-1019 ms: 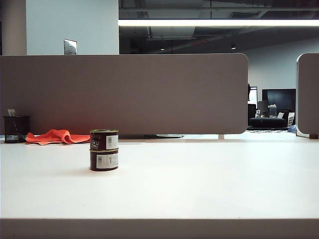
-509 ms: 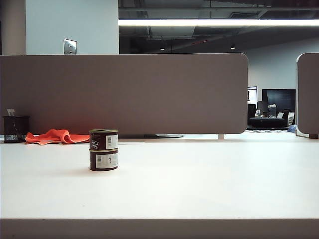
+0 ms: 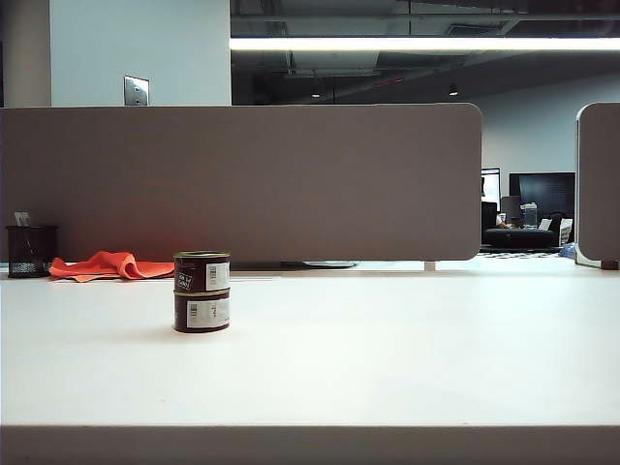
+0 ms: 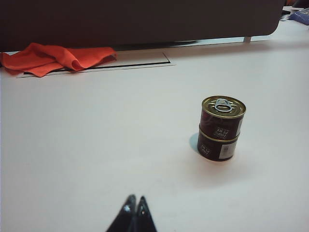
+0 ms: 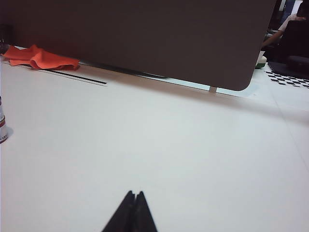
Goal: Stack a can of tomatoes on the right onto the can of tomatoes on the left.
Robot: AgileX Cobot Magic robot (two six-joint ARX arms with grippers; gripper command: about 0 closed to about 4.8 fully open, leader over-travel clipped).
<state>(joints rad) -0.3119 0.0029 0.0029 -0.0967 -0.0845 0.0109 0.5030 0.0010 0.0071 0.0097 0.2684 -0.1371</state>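
Two dark tomato cans stand stacked on the white table, left of centre in the exterior view: the upper can (image 3: 201,272) sits squarely on the lower can (image 3: 201,312). The left wrist view shows the same stack, upper can (image 4: 221,117) with a pull-ring lid on the lower can (image 4: 217,147). My left gripper (image 4: 135,199) is shut and empty, well short of the stack. My right gripper (image 5: 134,193) is shut and empty over bare table; only a sliver of a can (image 5: 2,126) shows at that view's edge. Neither gripper appears in the exterior view.
An orange cloth (image 3: 108,265) lies at the back left beside a black mesh cup (image 3: 30,251). A grey partition (image 3: 242,179) runs along the table's far edge. The cloth (image 4: 53,58) also shows in the left wrist view.
The stacked cans and everything else in the exterior view have stayed where they were.
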